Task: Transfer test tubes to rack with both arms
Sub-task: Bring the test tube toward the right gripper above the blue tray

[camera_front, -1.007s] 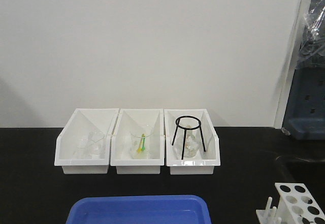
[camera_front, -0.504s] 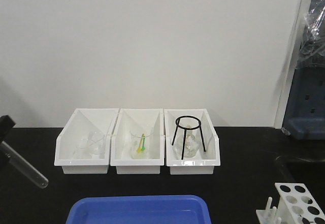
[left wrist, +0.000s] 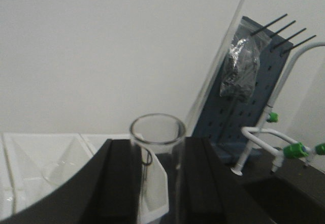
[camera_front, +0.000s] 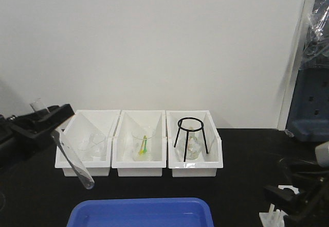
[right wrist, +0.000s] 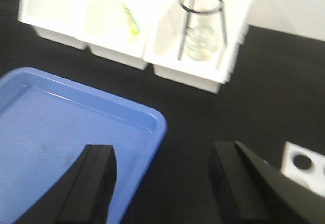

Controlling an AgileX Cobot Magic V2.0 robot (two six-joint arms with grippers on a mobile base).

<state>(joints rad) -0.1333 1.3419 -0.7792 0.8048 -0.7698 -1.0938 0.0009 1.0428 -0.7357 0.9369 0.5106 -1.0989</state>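
A clear test tube (camera_front: 74, 162) slants down to the right in front of the left white bin, with my left gripper (camera_front: 49, 120) shut on its upper part. The left wrist view shows the test tube's open mouth (left wrist: 156, 128) pinched between the two black fingers of the left gripper (left wrist: 157, 155). My right gripper (camera_front: 280, 196) hovers at the lower right and hides most of the white rack (camera_front: 271, 217). In the right wrist view the right gripper (right wrist: 167, 183) is open and empty over the black table, and a corner of the rack (right wrist: 304, 164) shows at the right.
Three white bins (camera_front: 140, 164) stand in a row at the back with glassware; the right one holds a black tripod ring (camera_front: 190, 134). A blue tray (camera_front: 139, 214) lies at the front centre. A sink edge and a blue pegboard (camera_front: 311, 103) are at the far right.
My left arm has come in from the left, lifting the test tube up and rightward. My right arm has entered at the lower right and now covers the rack.
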